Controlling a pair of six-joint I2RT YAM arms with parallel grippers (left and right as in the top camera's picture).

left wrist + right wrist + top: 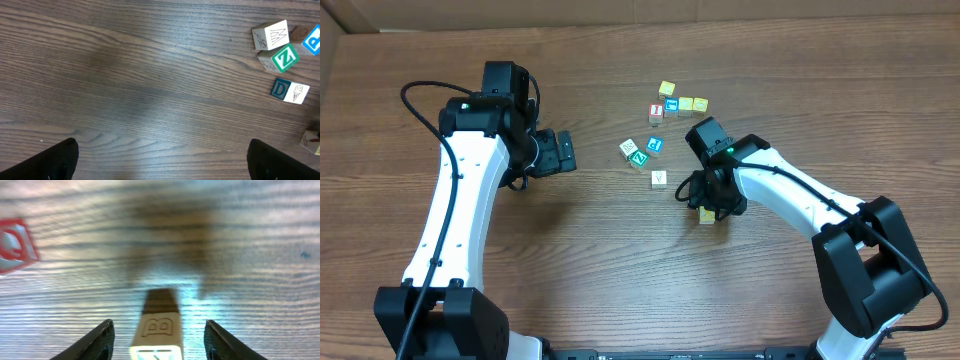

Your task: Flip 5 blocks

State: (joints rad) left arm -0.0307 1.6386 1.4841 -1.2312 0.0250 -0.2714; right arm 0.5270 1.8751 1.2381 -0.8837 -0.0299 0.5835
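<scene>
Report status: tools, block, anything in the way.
Left tool open, empty. Right tool open, straddling cream block, gaps both sides. Other blocks clustered apart; nothing in the way.

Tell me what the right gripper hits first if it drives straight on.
Probably the cream block, sitting between the parted fingers of the right gripper, with the table right behind it; depth is unclear.

Fingers (55,161) spread wide over the wood table (150,100); the green Z block (285,57) sits at right.
</scene>
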